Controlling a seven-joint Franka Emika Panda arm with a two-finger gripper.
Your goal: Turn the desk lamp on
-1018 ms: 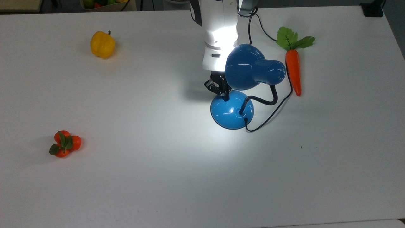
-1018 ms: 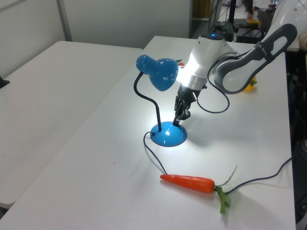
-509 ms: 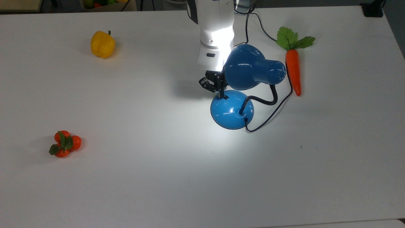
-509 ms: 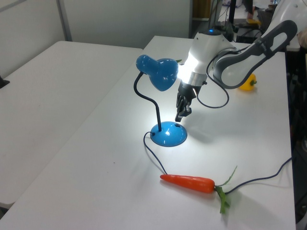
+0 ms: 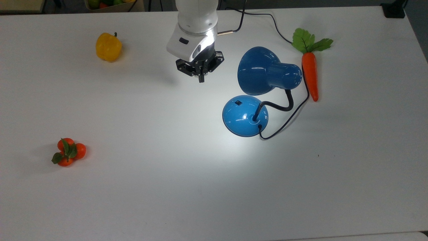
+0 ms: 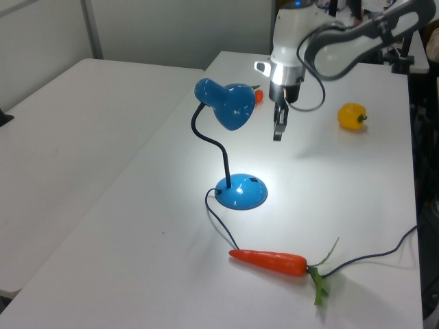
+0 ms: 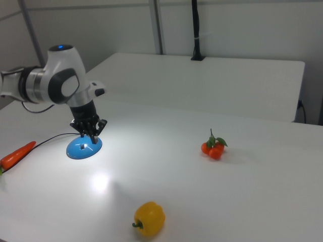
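Glossy blue desk lamp (image 5: pixel 245 115), orange carrot (image 5: pixel 310 75) with green leaves, yellow pepper (image 5: pixel 108 47), white table (image 5: pixel 167 187)

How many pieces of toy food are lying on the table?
3: a yellow pepper at the top view's upper left, a tomato bunch at its lower left, and a carrot right of the lamp.

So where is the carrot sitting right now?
In the top view the carrot lies on the white table, right of the desk lamp, beside its black cord.
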